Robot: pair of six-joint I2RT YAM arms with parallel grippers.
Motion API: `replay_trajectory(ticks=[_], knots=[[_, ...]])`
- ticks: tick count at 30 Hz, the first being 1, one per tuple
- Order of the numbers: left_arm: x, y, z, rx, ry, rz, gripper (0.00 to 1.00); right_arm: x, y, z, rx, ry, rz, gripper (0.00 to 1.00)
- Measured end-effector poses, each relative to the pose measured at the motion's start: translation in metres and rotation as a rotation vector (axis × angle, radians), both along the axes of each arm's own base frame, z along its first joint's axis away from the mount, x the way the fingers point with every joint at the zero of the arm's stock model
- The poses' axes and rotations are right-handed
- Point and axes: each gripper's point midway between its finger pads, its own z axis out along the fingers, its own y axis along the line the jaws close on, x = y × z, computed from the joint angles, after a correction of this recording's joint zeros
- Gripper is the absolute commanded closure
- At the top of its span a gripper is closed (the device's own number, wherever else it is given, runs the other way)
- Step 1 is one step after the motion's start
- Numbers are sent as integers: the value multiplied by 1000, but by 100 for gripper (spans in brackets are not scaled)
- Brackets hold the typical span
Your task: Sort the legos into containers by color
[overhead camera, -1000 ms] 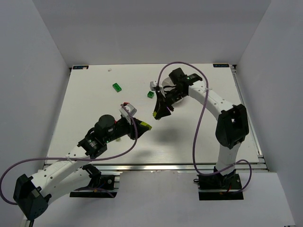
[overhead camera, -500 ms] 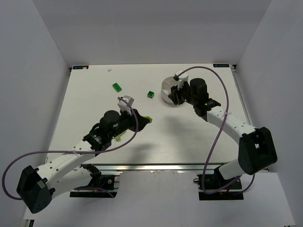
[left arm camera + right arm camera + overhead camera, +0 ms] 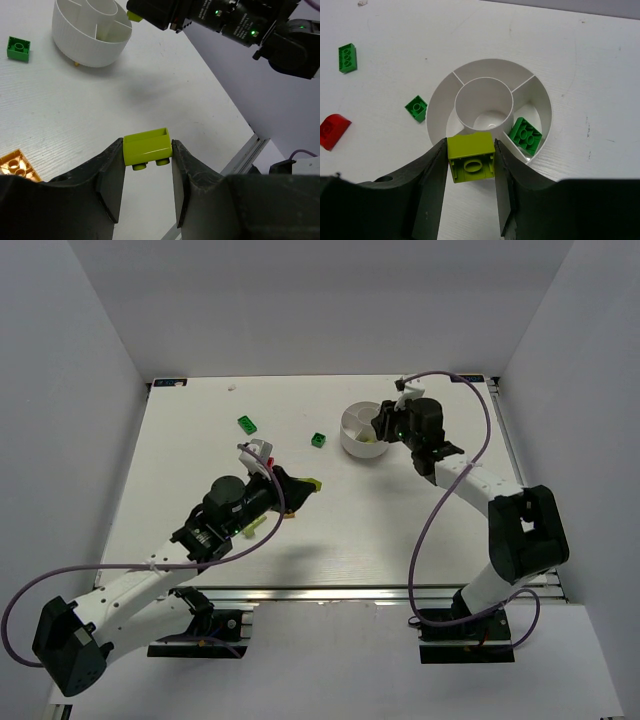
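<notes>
My right claw point(image 3: 470, 165) pinches a lime brick point(image 3: 470, 152) just above the white dish point(image 3: 543, 97) rim, hollow underside facing my wrist. A dark green brick point(image 3: 525, 135) lies in one wedge. My left claw point(image 3: 147, 167), well apart from the dish, pinches a second lime brick point(image 3: 146, 146), long axis running finger to finger, studs toward my wrist.

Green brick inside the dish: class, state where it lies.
Right wrist view: the green brick lies in the dish, lower-right wedge, beside the central cup.
</notes>
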Motion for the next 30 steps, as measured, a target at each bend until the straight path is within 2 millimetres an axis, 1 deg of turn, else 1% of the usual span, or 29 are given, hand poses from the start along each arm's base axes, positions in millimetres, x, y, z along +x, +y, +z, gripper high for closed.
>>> replay_trajectory(ticks=[5, 11, 14, 15, 20, 22, 23, 24, 26, 27, 30], knots=[[0, 0, 2, -20, -1, 4, 100, 8, 4, -11, 18, 36, 0, 100], [0, -1, 3, -30, 0, 4, 100, 10, 9, -18, 31, 58, 19, 100], [1, -2, 3, -33, 3, 4, 100, 9, 11, -24, 31, 71, 26, 94], [1, -2, 3, -35, 2, 4, 100, 10, 11, -25, 30, 74, 27, 91], [1, -3, 7, -48, -8, 3, 100, 11, 11, -33, 25, 86, 29, 81], [2, -3, 7, -48, -6, 2, 100, 12, 11, -35, 23, 85, 30, 75], [2, -3, 6, -48, -3, 2, 100, 13, 11, -37, 21, 89, 29, 71], [2, -4, 5, -47, -2, 2, 100, 13, 10, -39, 18, 91, 29, 63], [2, -4, 5, -46, 0, 0, 100, 15, 9, -42, 15, 92, 29, 53], [2, -4, 5, -47, 1, 0, 100, 15, 8, -43, 15, 94, 30, 46], [2, -4, 6, -54, 3, 0, 100, 16, 7, -44, 11, 92, 37, 41]])
